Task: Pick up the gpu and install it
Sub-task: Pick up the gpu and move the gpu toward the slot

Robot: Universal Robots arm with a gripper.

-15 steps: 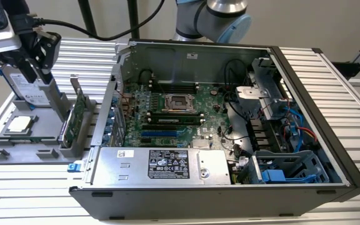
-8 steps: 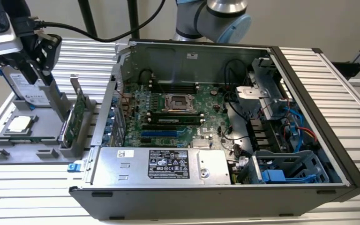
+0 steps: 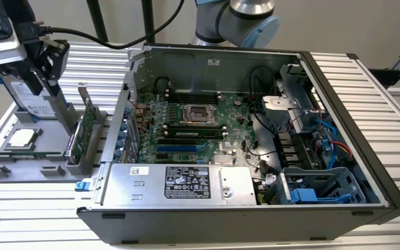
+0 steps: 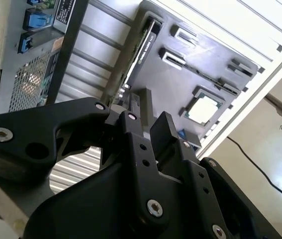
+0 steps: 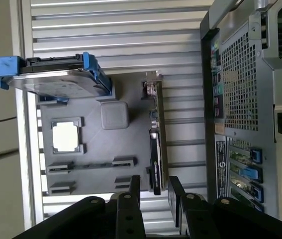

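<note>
The hand hangs over the grey fixture tray with its two black fingers spread apart and pinching nothing. In the first wrist view, the top edge of the gpu runs along the gap between them, clear of both. The one gpu stands on its long edge in a slot along the side of the tray nearest the computer case. Its green board faces outward and its silver bracket rises at one end. In the exterior view it sits at the tray's right edge, just beside the case's open side wall and apart from it. One hard drive with blue rails stands upright at the end of the tray beyond the bracket. In the exterior view, the hand is in front of the drive's upper part, but the gpu is nearer to the fingers. One square processor chip lies flat in its pocket on the tray, well away from the gpu. A tall grey square post stands between the chip and the card. Four low slotted holders sit on the tray at the end away from the drive. Tray and case both rest on the ribbed aluminium counter. Inside the single open case are the green motherboard, with one bare processor socket, and one silver power supply along the near wall.
</note>
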